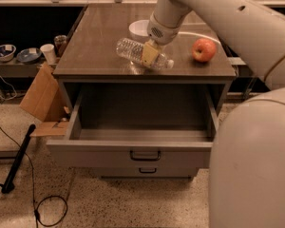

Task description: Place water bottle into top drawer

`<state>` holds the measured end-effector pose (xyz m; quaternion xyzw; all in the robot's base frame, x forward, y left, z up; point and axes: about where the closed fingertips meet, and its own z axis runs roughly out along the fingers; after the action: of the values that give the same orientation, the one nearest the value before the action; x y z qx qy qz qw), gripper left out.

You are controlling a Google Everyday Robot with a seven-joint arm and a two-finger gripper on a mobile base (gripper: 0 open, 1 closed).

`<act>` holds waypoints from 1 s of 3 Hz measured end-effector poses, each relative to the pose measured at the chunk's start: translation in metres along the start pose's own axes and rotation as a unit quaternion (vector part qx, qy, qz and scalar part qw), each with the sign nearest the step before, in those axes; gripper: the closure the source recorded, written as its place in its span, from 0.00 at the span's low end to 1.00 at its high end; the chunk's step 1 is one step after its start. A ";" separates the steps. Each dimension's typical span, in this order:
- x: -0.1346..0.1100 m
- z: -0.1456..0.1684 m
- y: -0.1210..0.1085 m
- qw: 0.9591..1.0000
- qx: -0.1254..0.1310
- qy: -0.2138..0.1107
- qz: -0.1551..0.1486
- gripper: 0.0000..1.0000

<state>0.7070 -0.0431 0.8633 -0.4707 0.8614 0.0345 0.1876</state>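
Observation:
The water bottle (133,50), clear crinkled plastic, lies on its side near the front edge of the brown cabinet top (95,46). My gripper (149,56) comes down from the upper right, and its yellowish fingers (148,54) are closed around the bottle's middle. The bottle is at or just above the surface; I cannot tell which. The top drawer (109,152) is pulled out wide open directly below and in front, and its grey inside is bare. Its dark bar handle (145,155) sits at the centre of the front panel.
A white bowl (137,28) stands behind the gripper and a red apple (204,50) to its right. A shorter drawer front (147,171) is below. A cardboard box (40,96), a black rod (18,158) and cables lie at the left. My own body (251,170) fills the lower right.

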 end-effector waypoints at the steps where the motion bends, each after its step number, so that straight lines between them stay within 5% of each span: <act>1: 0.010 -0.025 0.023 0.999 -0.017 -0.038 -0.036 1.00; 3: 0.056 -0.066 0.069 0.991 -0.024 -0.085 -0.102 1.00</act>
<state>0.6032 -0.0652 0.8967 -0.5562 0.7885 0.0759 0.2512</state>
